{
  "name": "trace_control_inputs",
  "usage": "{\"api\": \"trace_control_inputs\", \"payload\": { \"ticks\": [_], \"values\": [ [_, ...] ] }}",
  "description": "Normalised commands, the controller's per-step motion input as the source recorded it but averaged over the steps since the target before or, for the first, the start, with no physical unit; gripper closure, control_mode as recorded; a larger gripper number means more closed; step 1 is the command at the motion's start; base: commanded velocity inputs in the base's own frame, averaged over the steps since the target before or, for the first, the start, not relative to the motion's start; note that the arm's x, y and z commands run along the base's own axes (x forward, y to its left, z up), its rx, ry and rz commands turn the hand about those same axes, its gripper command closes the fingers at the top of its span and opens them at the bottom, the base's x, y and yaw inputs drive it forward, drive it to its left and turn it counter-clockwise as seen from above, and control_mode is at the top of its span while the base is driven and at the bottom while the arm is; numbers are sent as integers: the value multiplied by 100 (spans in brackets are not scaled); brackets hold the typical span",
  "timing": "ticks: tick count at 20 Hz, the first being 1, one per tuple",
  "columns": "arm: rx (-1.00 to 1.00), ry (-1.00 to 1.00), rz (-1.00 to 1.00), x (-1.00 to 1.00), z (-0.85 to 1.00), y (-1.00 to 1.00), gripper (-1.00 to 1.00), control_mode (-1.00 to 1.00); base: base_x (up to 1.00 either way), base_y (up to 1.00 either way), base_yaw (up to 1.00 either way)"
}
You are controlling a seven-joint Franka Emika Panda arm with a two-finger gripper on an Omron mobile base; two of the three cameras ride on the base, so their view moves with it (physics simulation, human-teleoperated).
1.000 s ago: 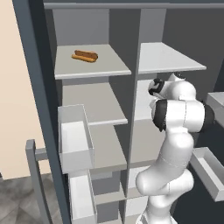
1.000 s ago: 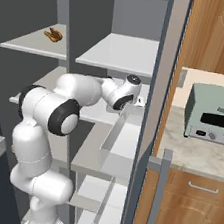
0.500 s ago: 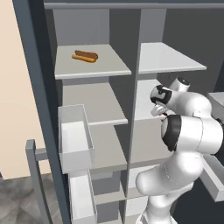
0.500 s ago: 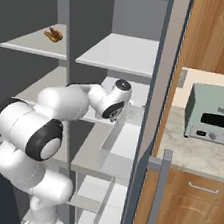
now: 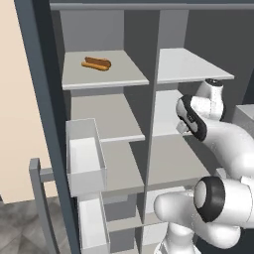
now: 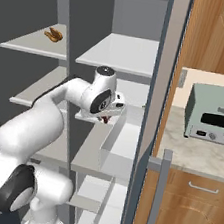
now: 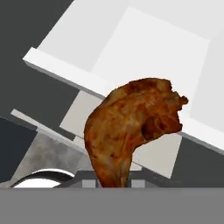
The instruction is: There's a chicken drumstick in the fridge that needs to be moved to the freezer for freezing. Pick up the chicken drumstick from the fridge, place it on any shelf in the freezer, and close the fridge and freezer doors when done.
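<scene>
I'm clenching my gripper on the chicken drumstick, jaws pinching its narrow end so the meaty lump is sticking out ahead of the hand, clear of any shelf, which is letting me carry it without dragging on anything. I'm holding it at the front of the right compartment, the fridge, just below the top shelf, because it is probably heading left past the divider into the freezer. The hot dog is sitting on the freezer's top shelf, so the bare shelves below are looking like easier drop spots, and both doors are standing open for that.
</scene>
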Motion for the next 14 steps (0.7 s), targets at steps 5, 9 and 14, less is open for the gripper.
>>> {"api": "trace_control_inputs", "payload": {
  "ticks": [5,9,14],
  "values": [
    [7,1,2,-95,48,6,100,-100,0,0,0],
    [22,-12,0,-100,38,17,100,-100,0,0,0],
    [7,-13,4,-77,43,60,100,-100,0,0,0]
  ]
}}
